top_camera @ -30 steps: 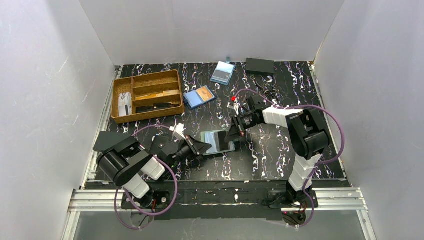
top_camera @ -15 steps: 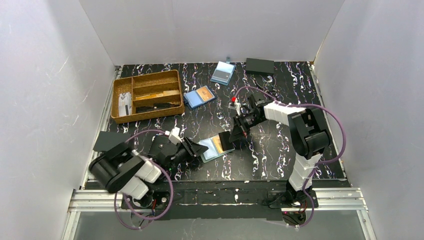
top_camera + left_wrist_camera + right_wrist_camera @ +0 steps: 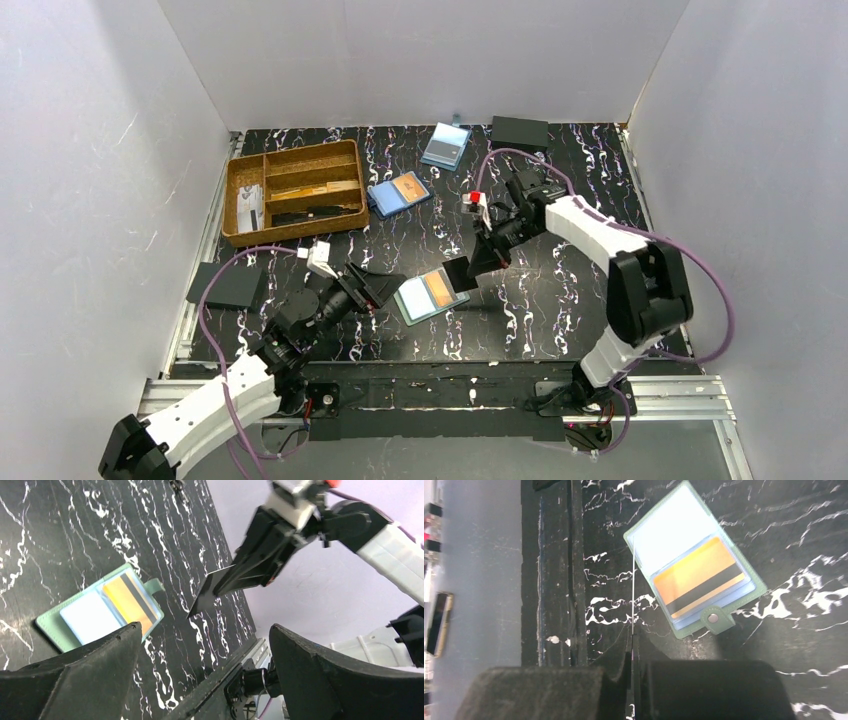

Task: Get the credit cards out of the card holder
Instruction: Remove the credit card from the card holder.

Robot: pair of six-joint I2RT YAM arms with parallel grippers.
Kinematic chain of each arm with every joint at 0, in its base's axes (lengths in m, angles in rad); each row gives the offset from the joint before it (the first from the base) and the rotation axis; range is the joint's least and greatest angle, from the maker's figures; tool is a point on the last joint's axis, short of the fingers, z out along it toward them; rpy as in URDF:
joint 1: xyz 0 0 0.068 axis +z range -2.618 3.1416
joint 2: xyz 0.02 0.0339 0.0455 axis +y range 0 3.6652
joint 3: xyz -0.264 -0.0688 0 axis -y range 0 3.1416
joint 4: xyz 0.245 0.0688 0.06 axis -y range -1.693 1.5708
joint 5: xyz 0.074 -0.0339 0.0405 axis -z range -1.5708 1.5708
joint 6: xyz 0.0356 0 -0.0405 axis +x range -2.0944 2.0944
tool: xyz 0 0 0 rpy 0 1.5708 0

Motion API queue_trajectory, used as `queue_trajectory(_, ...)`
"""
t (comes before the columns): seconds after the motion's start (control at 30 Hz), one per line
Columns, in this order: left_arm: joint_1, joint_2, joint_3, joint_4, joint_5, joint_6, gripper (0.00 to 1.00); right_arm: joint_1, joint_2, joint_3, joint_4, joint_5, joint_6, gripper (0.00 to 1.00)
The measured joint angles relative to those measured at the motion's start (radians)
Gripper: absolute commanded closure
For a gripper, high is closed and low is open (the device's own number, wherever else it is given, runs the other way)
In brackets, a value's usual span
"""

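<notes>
The teal-green card holder (image 3: 430,294) lies open and flat on the black marbled table, with an orange, black-striped card (image 3: 438,288) and a pale pocket showing inside. My left gripper (image 3: 388,288) stands open just left of the holder, touching nothing. In the left wrist view the holder (image 3: 100,611) sits beyond my left gripper (image 3: 204,627). My right gripper (image 3: 474,262) is shut on a dark card (image 3: 456,271), held above the table right of the holder. The right wrist view shows that card edge-on (image 3: 632,580) in my right gripper (image 3: 632,645), beside the holder (image 3: 724,622).
A brown wooden organiser tray (image 3: 349,185) stands at the back left. Behind the work area lie a bright blue holder with an orange card (image 3: 400,192), a pale-blue holder with a grey card (image 3: 446,146) and a black flat box (image 3: 520,131). A dark flat piece (image 3: 228,285) lies at the left edge.
My left gripper has opened, let go of the card holder and drawn back left. My right gripper has pulled the dark card free, up and to the right. The holder now rests on the table.
</notes>
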Motion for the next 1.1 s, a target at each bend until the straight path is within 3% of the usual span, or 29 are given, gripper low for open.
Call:
queue_trajectory(0.17, 0.0, -0.016, -0.002, -0.056, 0.027, -0.072, 0.02, 0.0, -0.154, -0.04, 0.025, 0.037, -0.044, 0.99)
queue_trajectory(0.43, 0.0, 0.047, -0.005, -0.009, 0.074, -0.339, 0.02, 0.0, -0.289, -0.048, 0.078, 0.155, -0.084, 0.99)
queue_trajectory(0.8, 0.0, 0.251, 0.062, 0.008, 0.172, -0.532, 0.02, 0.0, -0.466, -0.055, -0.007, 0.293, -0.45, 0.99)
queue_trajectory(1.1, -0.003, 0.382, 0.152, 0.021, 0.248, -0.631, 0.02, 0.0, -0.497, -0.065, -0.041, 0.316, -0.546, 0.99)
